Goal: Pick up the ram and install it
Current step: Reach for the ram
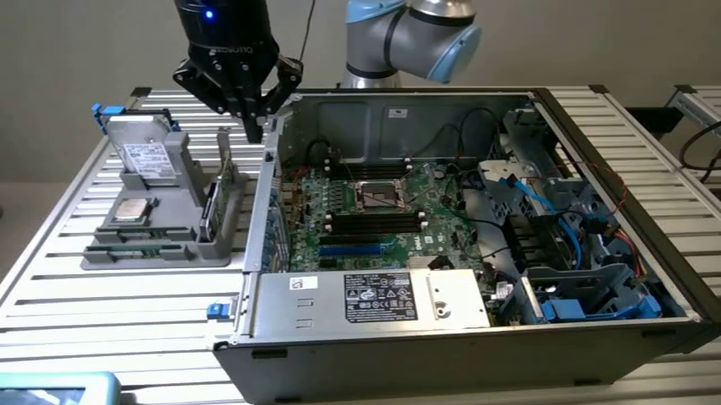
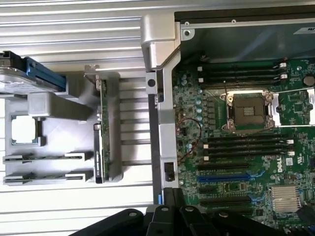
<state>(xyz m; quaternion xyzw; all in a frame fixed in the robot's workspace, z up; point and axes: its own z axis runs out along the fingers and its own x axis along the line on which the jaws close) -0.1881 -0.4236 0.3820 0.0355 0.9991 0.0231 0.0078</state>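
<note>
Two slim green ram sticks (image 2: 47, 158) lie on edge in the front grooves of a grey holder (image 1: 158, 253) at the exterior view's left; from outside they show as thin green strips (image 1: 141, 238). My black gripper (image 1: 253, 131) hangs above the near-left wall of the open computer case (image 1: 270, 186), between holder and case, with its fingers drawn together on nothing. Its dark linkages (image 2: 171, 196) are in the wrist view. Long black memory slots (image 2: 243, 73) (image 2: 246, 145) flank the CPU socket (image 2: 246, 108) on the motherboard (image 1: 372, 211).
The holder also carries a hard drive (image 1: 147, 156), a CPU chip (image 1: 130, 209) and a tall upright green card with a bracket (image 2: 102, 132). Blue latches (image 2: 226, 177), cables (image 1: 529, 202) and drive cages (image 1: 586, 295) crowd the case's right side. Slatted table (image 1: 113, 337).
</note>
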